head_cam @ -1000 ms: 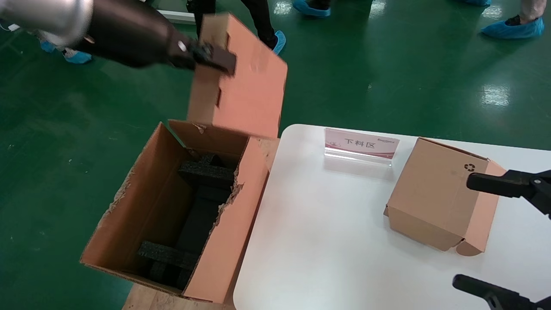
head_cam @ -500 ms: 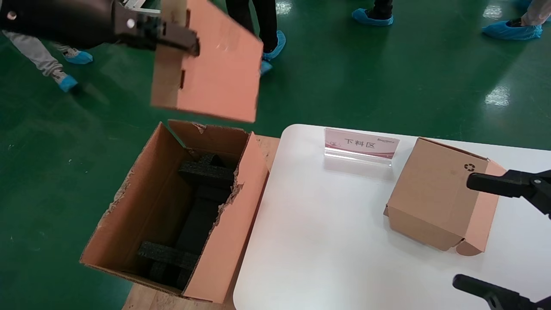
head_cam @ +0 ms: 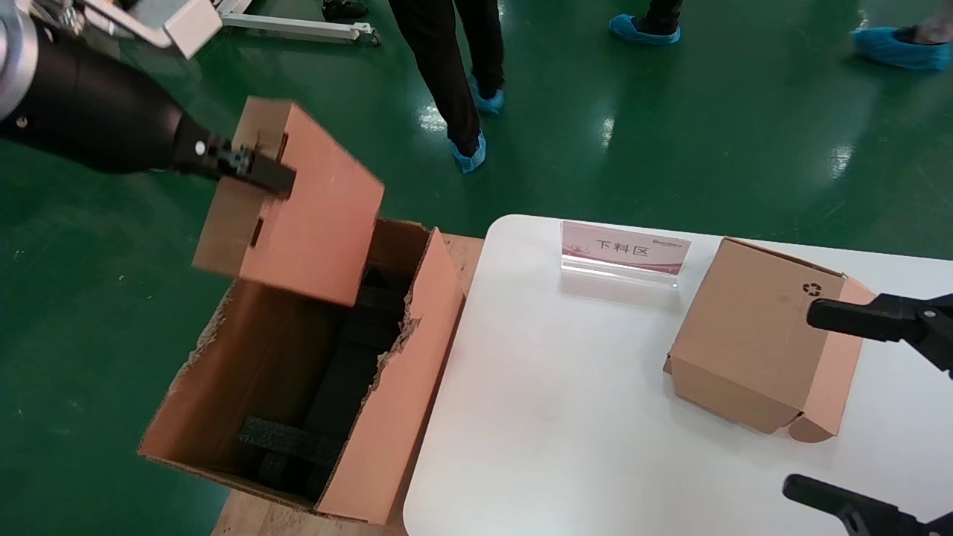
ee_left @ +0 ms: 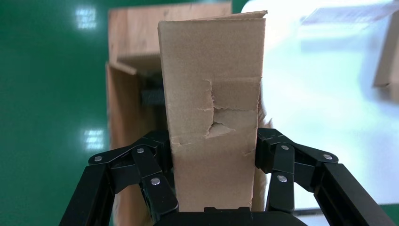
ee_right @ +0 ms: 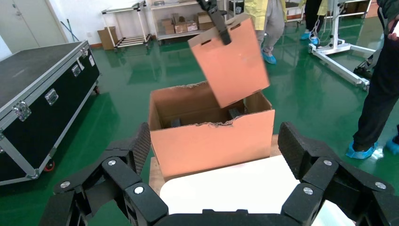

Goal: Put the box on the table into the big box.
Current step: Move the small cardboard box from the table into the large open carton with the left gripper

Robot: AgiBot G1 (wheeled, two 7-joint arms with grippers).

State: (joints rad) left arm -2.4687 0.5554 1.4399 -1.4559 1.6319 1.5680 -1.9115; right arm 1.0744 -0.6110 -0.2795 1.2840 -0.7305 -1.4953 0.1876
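Since a second ago you've swung the box left and down: it was high beyond the big box's far wall, now it hangs tilted over the far end of the big box, covering its back rim in the head view, not yet inside. Head view: left gripper pinches the box's upper edge near the tuck-tab slots, arm coming in from the left. Black foam blocks line the big box's bottom; its torn rim is close under the box's low corner, so watch for a snag there. On the white table the recycling-symbol box and the pink sign sit where they were; that box isn't your target. Right gripper is parked at the table's right side, fingers spread wide, holding nothing. Left wrist view: the left gripper has both fingers pressed on the box from either side, cardboard torn near a slot, grip looks firm; big box shows behind it, below. Right wrist view: right gripper is spread and empty; farther off the box hangs tilted above the big box, clear of the rim, the left gripper at its top edge. Judgement: transfer nearly done; you probably need to lower and centre it over the opening, then release.
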